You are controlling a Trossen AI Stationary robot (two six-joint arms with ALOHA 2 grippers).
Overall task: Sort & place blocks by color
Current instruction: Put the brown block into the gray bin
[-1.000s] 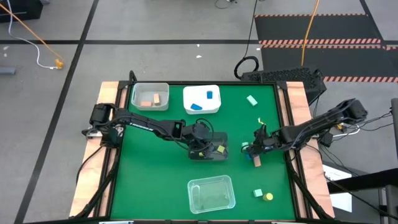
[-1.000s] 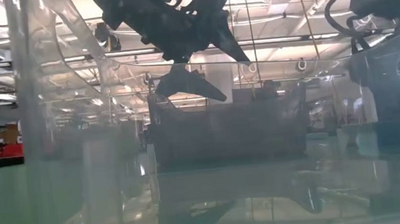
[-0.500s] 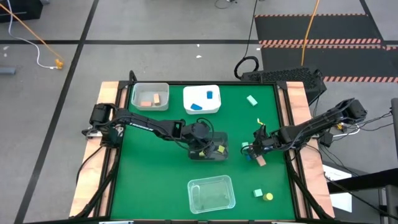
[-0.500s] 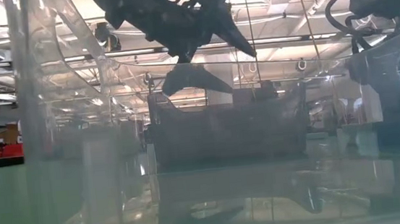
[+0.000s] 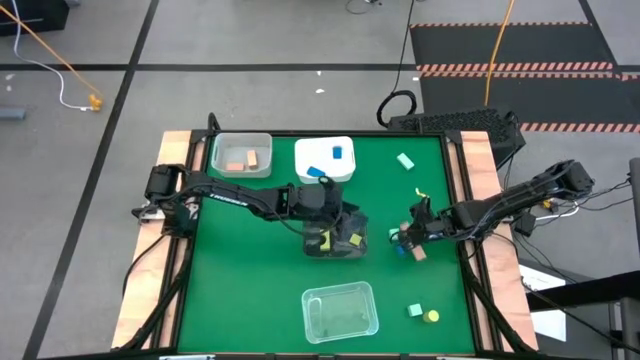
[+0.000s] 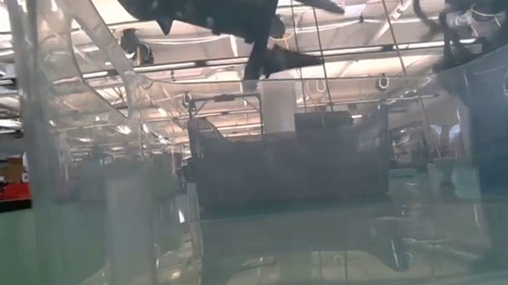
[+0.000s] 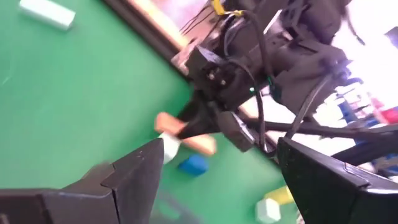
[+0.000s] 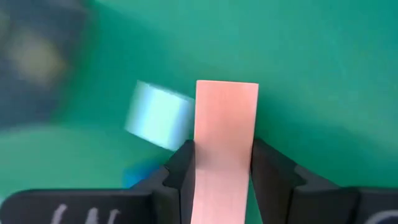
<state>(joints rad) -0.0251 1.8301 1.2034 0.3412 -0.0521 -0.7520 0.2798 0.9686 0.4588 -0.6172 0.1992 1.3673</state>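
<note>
A salmon bar point(image 8: 226, 146) is held between the two dark fingers of the right gripper point(image 8: 221, 165), which are closed against its long sides; the bar is seen just above the green tabletop point(image 5: 240, 290), right of centre. Just beside it, a mint block point(image 8: 158, 116) and a small blue block point(image 7: 192, 165) are seen lying on the cloth. The bar is judged to be light, stiff and smooth-faced, so a hold across its flat long sides, near the middle, should serve, and little force is likely needed.

Nearer the front edge, a clear tray point(image 5: 340, 310) is set, with a mint cube point(image 5: 414, 311) and a yellow piece point(image 5: 431, 316) to its right. Towards the middle, the left gripper point(image 5: 322, 200) is held above a dark tray point(image 5: 337, 240) containing yellow pieces; its fingers are spread wide and nothing is carried.

Farther back, a clear tray with tan blocks point(image 5: 243, 160) and a white tray point(image 5: 324, 160) with blue blocks are placed, and a mint bar point(image 5: 405, 160) lies apart. No writing or labels can be read.
</note>
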